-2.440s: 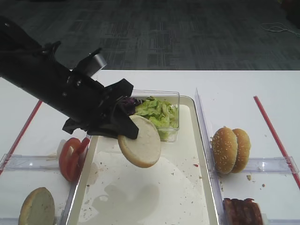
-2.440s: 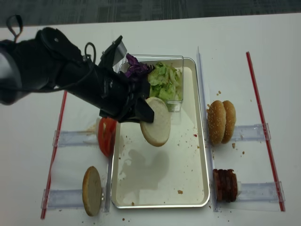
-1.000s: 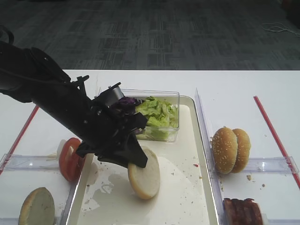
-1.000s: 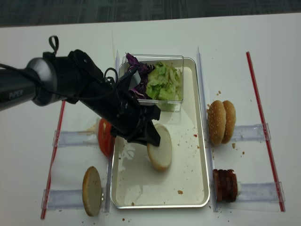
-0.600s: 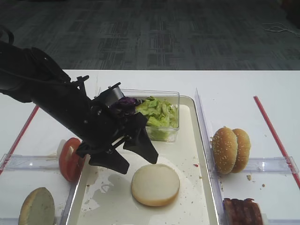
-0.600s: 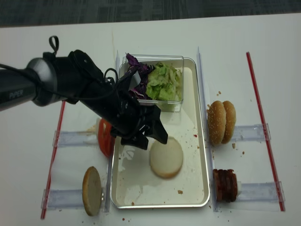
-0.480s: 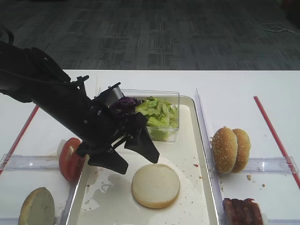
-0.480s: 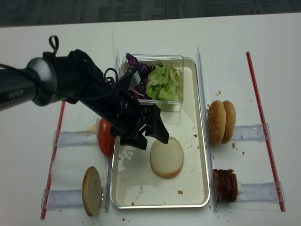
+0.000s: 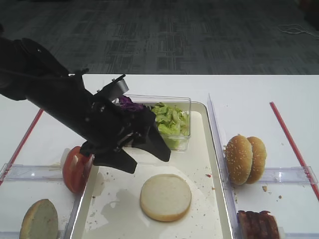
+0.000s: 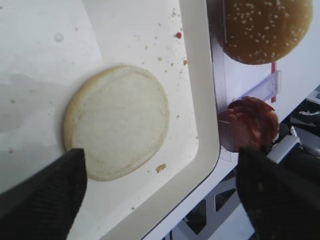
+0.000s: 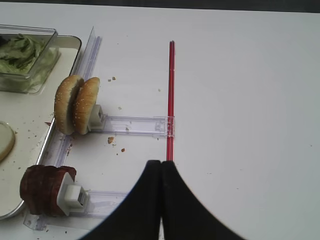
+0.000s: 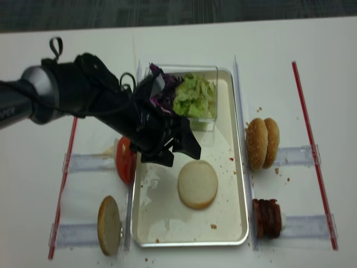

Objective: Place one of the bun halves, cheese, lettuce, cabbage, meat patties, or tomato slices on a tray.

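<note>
Your left gripper (image 9: 142, 154) hangs with jaws spread wide and empty, the bun half (image 9: 165, 197) lying just below them on the tray (image 9: 202, 149), flat, cut face up, round with no long axis, so placement looks done; right jaws are partly open.
</note>
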